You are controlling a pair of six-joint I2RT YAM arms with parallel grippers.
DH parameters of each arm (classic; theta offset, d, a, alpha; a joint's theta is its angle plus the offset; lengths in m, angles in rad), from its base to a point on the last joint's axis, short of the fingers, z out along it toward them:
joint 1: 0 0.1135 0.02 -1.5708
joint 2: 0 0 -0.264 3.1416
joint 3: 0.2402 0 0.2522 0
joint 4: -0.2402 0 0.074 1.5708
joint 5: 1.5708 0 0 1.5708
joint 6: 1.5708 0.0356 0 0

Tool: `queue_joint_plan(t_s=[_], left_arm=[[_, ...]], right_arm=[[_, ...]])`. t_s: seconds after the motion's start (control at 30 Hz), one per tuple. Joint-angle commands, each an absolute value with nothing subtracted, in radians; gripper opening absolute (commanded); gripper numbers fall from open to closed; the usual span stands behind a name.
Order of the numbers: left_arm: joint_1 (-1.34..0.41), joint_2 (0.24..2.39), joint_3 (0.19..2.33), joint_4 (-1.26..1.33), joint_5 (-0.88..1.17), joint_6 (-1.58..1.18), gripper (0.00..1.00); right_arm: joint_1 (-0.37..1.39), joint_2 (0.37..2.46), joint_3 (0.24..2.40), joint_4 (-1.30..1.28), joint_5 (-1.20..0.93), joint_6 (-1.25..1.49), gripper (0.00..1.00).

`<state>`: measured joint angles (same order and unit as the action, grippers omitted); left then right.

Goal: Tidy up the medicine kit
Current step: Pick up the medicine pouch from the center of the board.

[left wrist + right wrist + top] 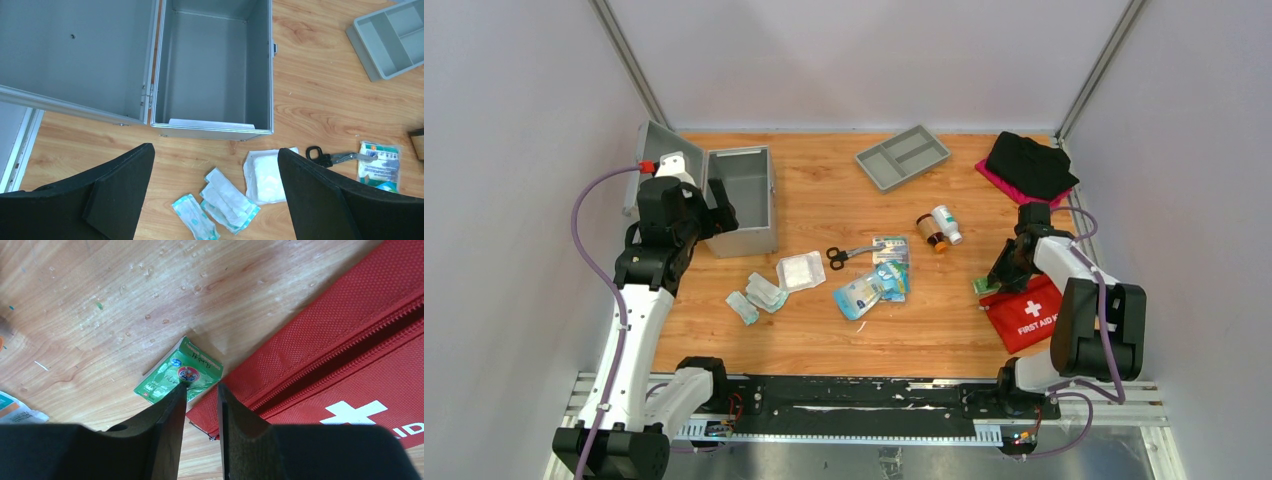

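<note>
Kit (742, 200) is open, just ahead of the left hand (215, 150), which is spread fully and holds nothing. Right hand (201, 386) is pinched to a slit with the small green box at its tips (gripped or not, can't tell). Risk: the small green box butts the pouch (325, 340) beside the fingers, so it may slip free, or the fingers may snag fabric. Count: 1 kit, 1 tray (902, 156), 1 pouch, 2 bottles (946, 224), 1 scissors (849, 255), 1 small green box.
</note>
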<state>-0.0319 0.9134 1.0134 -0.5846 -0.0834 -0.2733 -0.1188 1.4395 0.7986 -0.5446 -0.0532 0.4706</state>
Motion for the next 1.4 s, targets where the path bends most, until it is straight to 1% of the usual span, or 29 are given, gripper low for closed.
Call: queue_joint_plan(t_s=[0.0, 0.13, 0.33, 0.43, 0.53, 0.7, 0.97, 1.2, 1.23, 1.37], left_arm=[[-0.021, 0.906, 0.999, -0.568, -0.063, -0.271, 1.0], [-0.019, 0.908, 0.999, -0.566, -0.058, -0.271, 1.0], [-0.015, 0.908, 0.997, -0.567, -0.053, -0.272, 1.0], [-0.015, 0.908, 0.996, -0.566, -0.051, -0.271, 1.0], [-0.015, 0.907, 0.997, -0.565, -0.048, -0.272, 1.0], [-0.015, 0.909, 0.997, -0.566, -0.043, -0.272, 1.0], [-0.015, 0.909, 0.996, -0.562, -0.039, -0.272, 1.0], [-0.014, 0.91, 0.994, -0.561, -0.033, -0.272, 1.0], [-0.014, 0.911, 0.994, -0.561, -0.033, -0.272, 1.0], [-0.014, 0.911, 0.995, -0.56, -0.031, -0.272, 1.0]], right_arm=[[-0.132, 1.473, 0.756, -0.532, -0.051, 0.45, 0.31], [-0.132, 1.403, 0.753, -0.533, -0.052, 0.453, 0.35], [-0.138, 1.226, 0.762, -0.564, -0.042, 0.478, 0.42], [-0.144, 1.177, 0.764, -0.59, 0.029, 0.492, 0.43], [-0.154, 1.161, 0.756, -0.608, 0.117, 0.497, 0.41], [-0.193, 1.197, 0.744, -0.608, 0.149, 0.489, 0.4], [-0.223, 1.366, 0.785, -0.551, 0.071, 0.449, 0.38], [-0.225, 1.504, 0.778, -0.503, 0.056, 0.448, 0.45], [-0.226, 1.513, 0.776, -0.499, 0.053, 0.449, 0.44], [-0.229, 1.526, 0.768, -0.484, 0.037, 0.455, 0.35]])
